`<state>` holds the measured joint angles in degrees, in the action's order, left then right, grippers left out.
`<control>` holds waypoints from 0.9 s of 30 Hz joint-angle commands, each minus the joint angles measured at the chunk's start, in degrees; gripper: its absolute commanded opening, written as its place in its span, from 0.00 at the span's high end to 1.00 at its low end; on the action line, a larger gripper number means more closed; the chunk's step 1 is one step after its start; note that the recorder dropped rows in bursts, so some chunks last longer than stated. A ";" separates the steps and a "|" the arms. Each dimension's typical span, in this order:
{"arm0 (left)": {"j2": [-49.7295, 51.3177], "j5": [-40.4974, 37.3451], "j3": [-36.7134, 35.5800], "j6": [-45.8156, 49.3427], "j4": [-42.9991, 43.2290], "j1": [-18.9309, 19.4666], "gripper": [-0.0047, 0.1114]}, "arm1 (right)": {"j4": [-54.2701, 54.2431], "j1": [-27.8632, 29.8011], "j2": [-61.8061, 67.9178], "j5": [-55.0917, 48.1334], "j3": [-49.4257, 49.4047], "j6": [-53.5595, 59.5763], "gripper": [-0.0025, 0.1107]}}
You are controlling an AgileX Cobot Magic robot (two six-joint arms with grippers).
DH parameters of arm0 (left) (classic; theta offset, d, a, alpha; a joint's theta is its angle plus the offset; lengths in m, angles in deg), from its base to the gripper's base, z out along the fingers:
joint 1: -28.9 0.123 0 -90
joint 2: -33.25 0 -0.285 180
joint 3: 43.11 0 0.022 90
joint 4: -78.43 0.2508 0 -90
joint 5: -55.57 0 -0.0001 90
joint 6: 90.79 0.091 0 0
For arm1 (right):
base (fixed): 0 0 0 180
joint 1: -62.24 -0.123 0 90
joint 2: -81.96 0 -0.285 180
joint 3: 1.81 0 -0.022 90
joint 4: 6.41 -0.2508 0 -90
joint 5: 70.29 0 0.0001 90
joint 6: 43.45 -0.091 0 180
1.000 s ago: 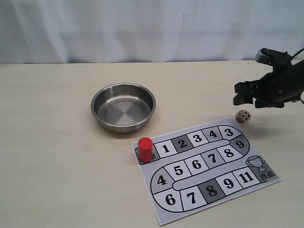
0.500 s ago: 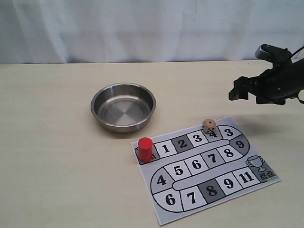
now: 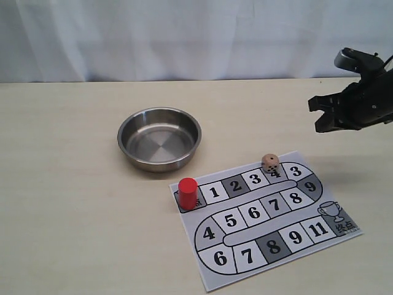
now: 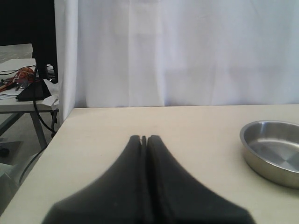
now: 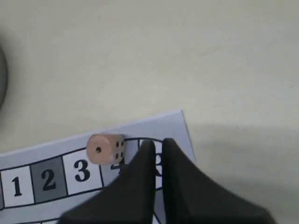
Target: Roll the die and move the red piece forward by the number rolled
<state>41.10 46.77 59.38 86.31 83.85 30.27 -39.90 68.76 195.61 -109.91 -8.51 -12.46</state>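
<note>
The die lies still on the numbered board, at the edge of the square marked 4. In the right wrist view the die shows a single dot on its broad face and four dots on a side face. The red piece stands upright on the board's start square, left of square 1. My right gripper hangs in the air up and to the right of the die. Its fingers stand a narrow slit apart with nothing between them. My left gripper is shut and empty, high over the table.
A steel bowl sits empty on the table left of the board's top edge, and its rim shows in the left wrist view. A white curtain runs behind the table. A side table with cables stands beyond the table's left end.
The die rolled from the bare table right of the board onto the board by square 4, then stopped. My right gripper drew back to the right and a little upward.
</note>
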 commanded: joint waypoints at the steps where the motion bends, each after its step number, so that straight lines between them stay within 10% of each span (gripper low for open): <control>1: -0.06 0.68 0.30 -0.12 -0.07 -0.01 0.96 | 1.65 -1.32 -3.18 -3.43 -2.18 1.23 0.94; 27: -0.06 0.54 0.30 -0.12 -0.07 -0.01 0.96 | 25.45 -19.78 -1.72 6.79 -9.35 -19.71 0.94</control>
<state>41.10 46.77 59.38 86.31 83.85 30.27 -15.58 49.69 192.68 -103.87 -17.62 -31.34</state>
